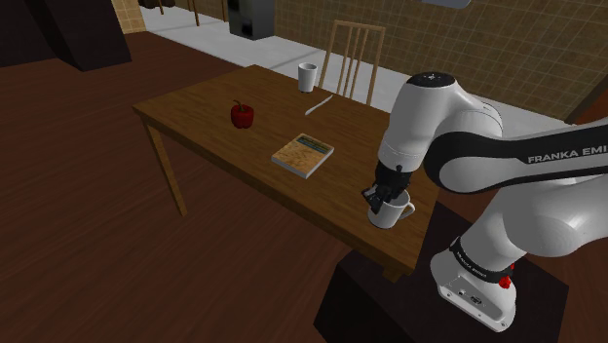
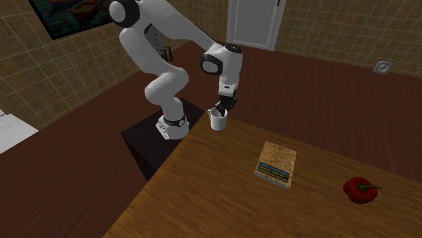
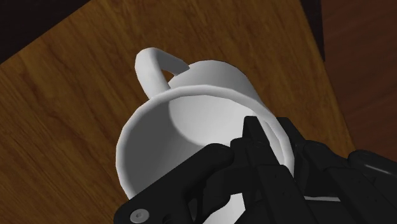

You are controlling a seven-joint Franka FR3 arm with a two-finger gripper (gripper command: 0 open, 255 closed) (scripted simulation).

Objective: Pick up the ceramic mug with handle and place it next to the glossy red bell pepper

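Note:
A white mug (image 1: 392, 211) with a handle stands on the wooden table (image 1: 195, 119) near the corner closest to the stand. My black gripper (image 1: 376, 198) comes down onto its rim. In the wrist view the fingers (image 3: 257, 137) pinch the mug's (image 3: 191, 114) wall, one inside and one outside, opposite the handle. The second exterior view shows the gripper (image 2: 220, 110) at the mug (image 2: 218, 122) by the table's (image 2: 203, 199) edge. The red bell pepper (image 1: 242, 115) sits far across the table, at the second exterior view's right (image 2: 360, 190).
A tan book (image 1: 303, 155) lies between mug and pepper, also seen mid-table (image 2: 276, 164). A white cup (image 1: 308, 76) and a thin white utensil (image 1: 320, 104) sit at the far edge by a wooden chair (image 1: 353, 58). The dark stand (image 2: 152, 138) adjoins the table.

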